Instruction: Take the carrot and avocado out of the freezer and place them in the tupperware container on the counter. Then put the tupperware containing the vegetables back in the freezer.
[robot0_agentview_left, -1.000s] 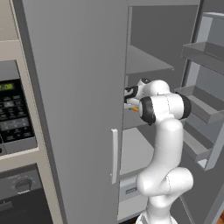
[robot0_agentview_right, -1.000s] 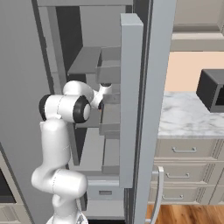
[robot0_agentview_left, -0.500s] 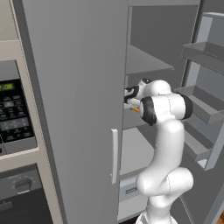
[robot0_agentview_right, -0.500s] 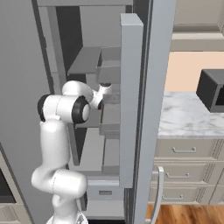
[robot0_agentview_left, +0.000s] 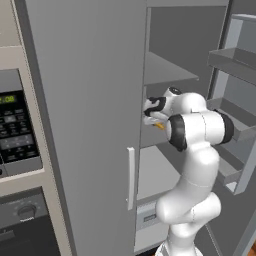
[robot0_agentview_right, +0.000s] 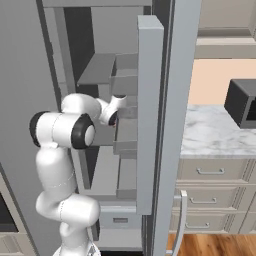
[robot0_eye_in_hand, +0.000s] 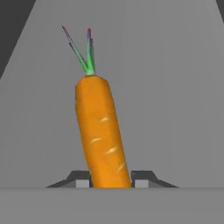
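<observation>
The carrot, bright orange with a green top, lies on a grey shelf of the freezer and points away from the hand. My gripper is shut on its thick end, and both fingertips press against its sides. In the left base view the gripper reaches in over the middle shelf, with the carrot showing as an orange speck just below it. The avocado and the tupperware container are out of view. The counter is to the right of the freezer.
The freezer's open door with its bins stands close to the right of the arm. An upper shelf hangs above the hand. A black microwave and oven sit to the left. Another black appliance stands on the counter.
The jaws have closed in onto the carrot. The arm has drawn back a little.
</observation>
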